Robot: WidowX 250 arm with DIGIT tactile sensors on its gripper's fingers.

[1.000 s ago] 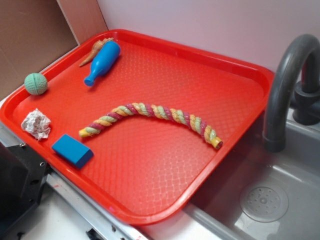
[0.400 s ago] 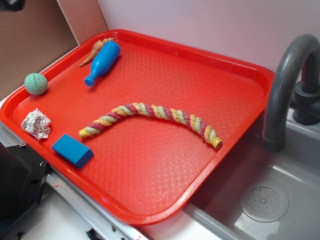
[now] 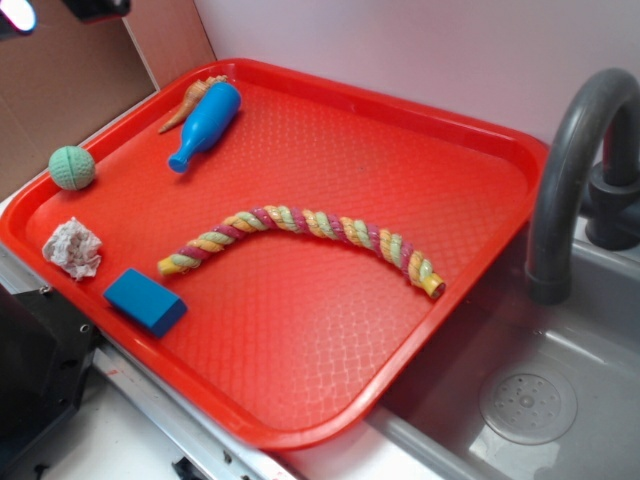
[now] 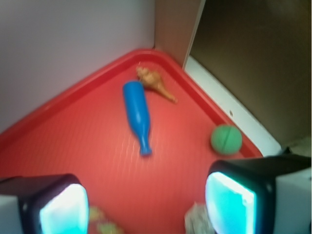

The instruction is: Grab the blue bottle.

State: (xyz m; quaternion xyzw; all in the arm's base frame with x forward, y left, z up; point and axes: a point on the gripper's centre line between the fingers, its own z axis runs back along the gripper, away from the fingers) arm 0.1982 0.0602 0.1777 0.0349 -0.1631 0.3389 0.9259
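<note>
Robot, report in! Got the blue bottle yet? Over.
End effector open, empty, above tray. Blue bottle lying flat near far corner, untouched. Shell right beside it, crowding one side.

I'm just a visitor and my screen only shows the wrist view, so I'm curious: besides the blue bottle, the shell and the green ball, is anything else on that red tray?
Observer: Yes. The exterior view shows a multicoloured twisted rope curving across the middle of the red tray.
Visitor: Is there any other blue thing that could be mixed up with the bottle?
Observer: A flat blue block lies near the tray's front edge, well apart from the blue bottle.
Visitor: And what is next to the tray?
Observer: A grey sink with a dark curved faucet, on the side away from the bottle.
</note>
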